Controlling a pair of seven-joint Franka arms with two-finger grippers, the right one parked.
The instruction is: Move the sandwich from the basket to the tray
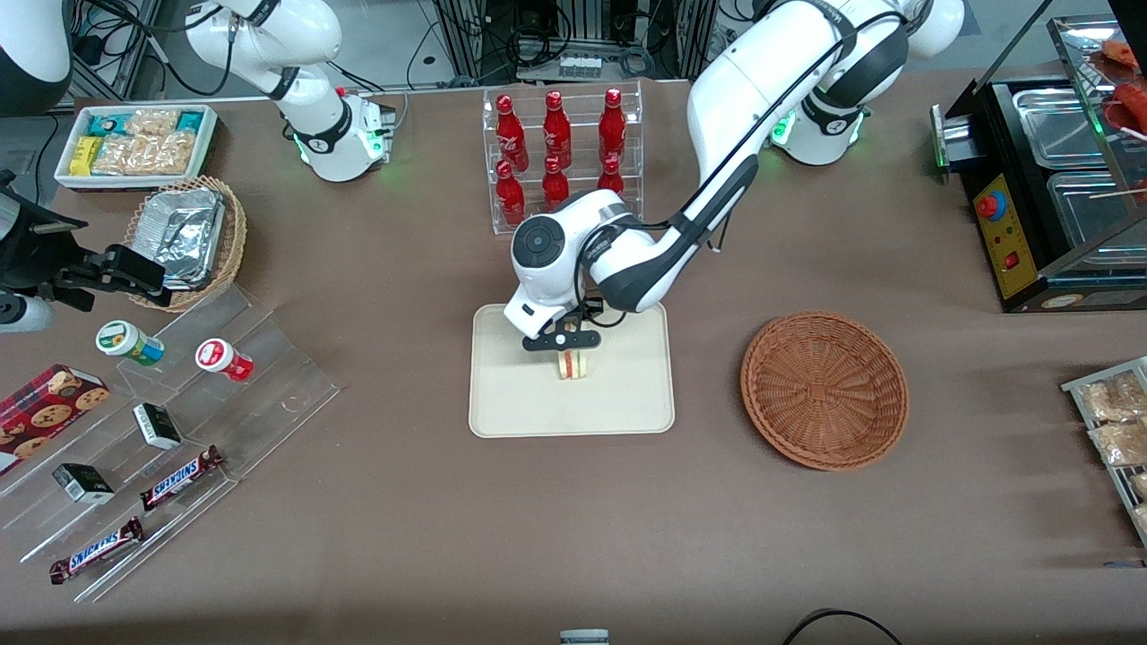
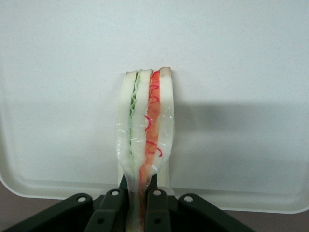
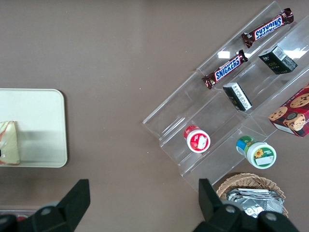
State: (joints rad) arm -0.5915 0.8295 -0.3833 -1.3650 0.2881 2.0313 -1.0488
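You've got the brown desk (image 3: 111, 72) filling most of this view. Two rounded corners of the cream tray (image 3: 46, 108) poke in, and the wrapped sandwich (image 3: 9, 142) sits on it, pink stripe showing. Toward the parked arm's end there's the clear stepped rack (image 3: 212, 104): two Snickers bars (image 3: 224, 69) on its steps, two small dark boxes (image 3: 237, 95), a red-lidded cup (image 3: 197, 138) and a green-lidded cup (image 3: 257, 152). A cookie box (image 3: 292, 111) lies beside the rack, and a wicker basket of foil containers (image 3: 251, 191) sits near the cups.
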